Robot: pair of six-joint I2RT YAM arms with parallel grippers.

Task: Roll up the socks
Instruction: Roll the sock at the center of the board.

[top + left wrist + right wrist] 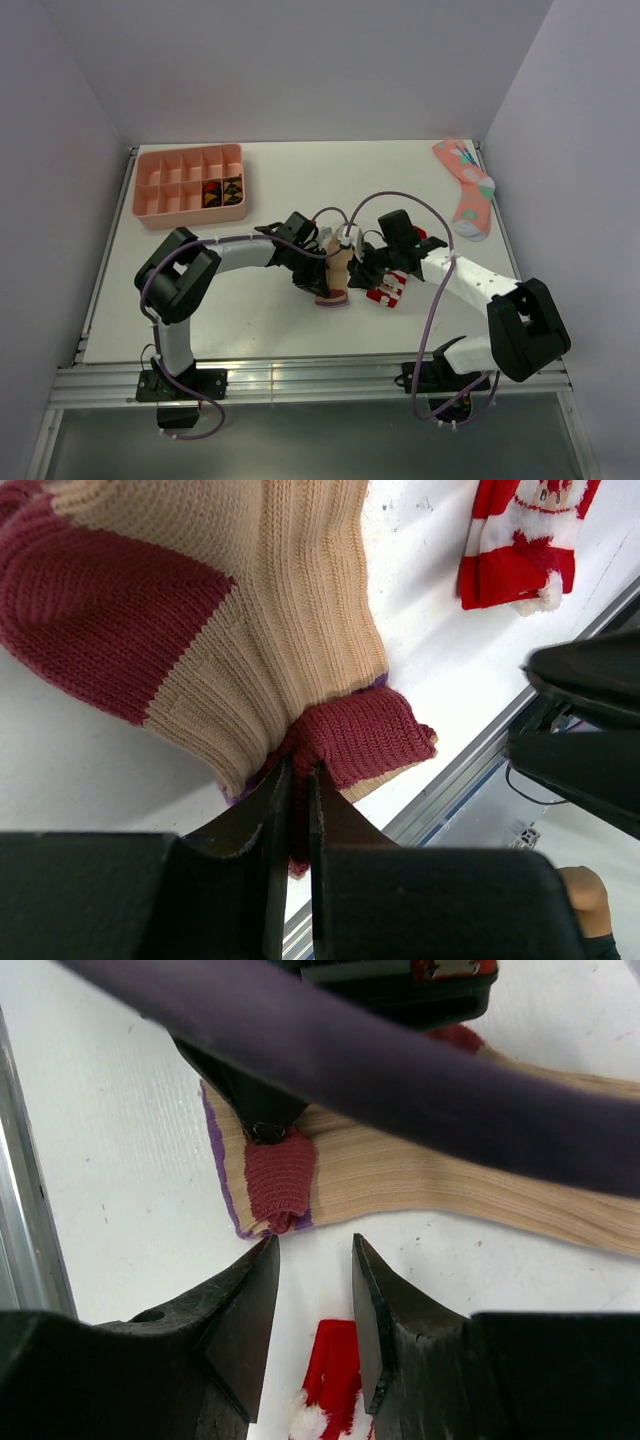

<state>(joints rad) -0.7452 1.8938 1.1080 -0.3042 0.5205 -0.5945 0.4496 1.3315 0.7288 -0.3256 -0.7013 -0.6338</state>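
We see, on the white desk (300, 180), the tan sock (290, 600) near the front edge, its dark red end pinched by the left hand (297, 775). The red-and-white sock (388, 291) lies just beside it, with the right hand (315, 1260) over the gap, parted and empty.

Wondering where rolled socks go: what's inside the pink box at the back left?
Two dark patterned bundles sit in neighbouring near-row compartments of the pink box. What they are is too small to tell. Nothing covers them.
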